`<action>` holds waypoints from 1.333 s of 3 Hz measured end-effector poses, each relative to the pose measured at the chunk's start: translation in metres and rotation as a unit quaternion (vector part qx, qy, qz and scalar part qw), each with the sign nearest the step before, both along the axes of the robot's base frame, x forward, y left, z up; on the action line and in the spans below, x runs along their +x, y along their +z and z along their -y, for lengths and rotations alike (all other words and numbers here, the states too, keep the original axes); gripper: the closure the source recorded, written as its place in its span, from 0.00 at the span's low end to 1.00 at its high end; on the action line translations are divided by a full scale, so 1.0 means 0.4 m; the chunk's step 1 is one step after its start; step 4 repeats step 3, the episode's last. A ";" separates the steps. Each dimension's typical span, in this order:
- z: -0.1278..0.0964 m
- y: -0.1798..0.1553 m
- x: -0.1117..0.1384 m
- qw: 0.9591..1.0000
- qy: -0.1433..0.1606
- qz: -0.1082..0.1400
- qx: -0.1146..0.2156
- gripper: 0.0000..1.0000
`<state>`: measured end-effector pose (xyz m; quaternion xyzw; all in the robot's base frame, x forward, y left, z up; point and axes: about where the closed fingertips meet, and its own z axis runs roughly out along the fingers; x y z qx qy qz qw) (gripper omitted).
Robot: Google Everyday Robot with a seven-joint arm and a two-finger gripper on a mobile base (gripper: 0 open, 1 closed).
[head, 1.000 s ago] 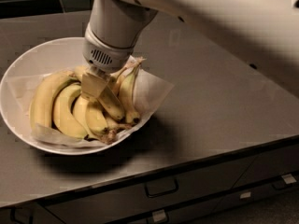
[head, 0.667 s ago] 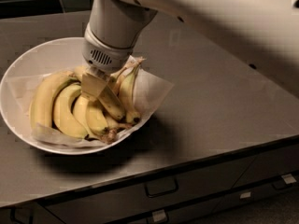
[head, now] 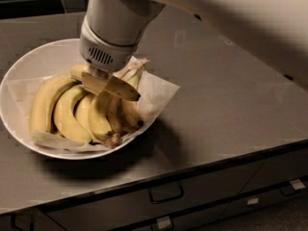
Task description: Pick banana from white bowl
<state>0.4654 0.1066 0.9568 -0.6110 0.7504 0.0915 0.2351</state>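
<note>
The white bowl (head: 30, 61), lined with crinkled white paper (head: 160, 88), sits at the left of the grey counter. It holds a bunch of yellow bananas (head: 65, 114). My gripper (head: 98, 81) reaches down at a slant into the middle of the bowl from the thick white wrist above. It is shut on the slim banana (head: 122, 88), which lies across the top of the bunch with its dark tip pointing right. The banana's left end shows below the wrist.
The grey counter (head: 231, 105) stretches to the right of the bowl. Its front edge runs below, above drawers with handles (head: 166, 194). A dark tiled wall stands at the back left.
The slim banana now stands out to the right of the gripper, above the bunch. The wrist looms larger over the bowl.
</note>
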 end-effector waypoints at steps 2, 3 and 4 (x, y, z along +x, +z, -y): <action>0.007 0.108 -0.059 0.997 -0.018 0.075 0.009 1.00; 0.002 0.152 -0.093 0.994 -0.013 0.105 0.018 1.00; 0.002 0.152 -0.093 0.994 -0.013 0.105 0.018 1.00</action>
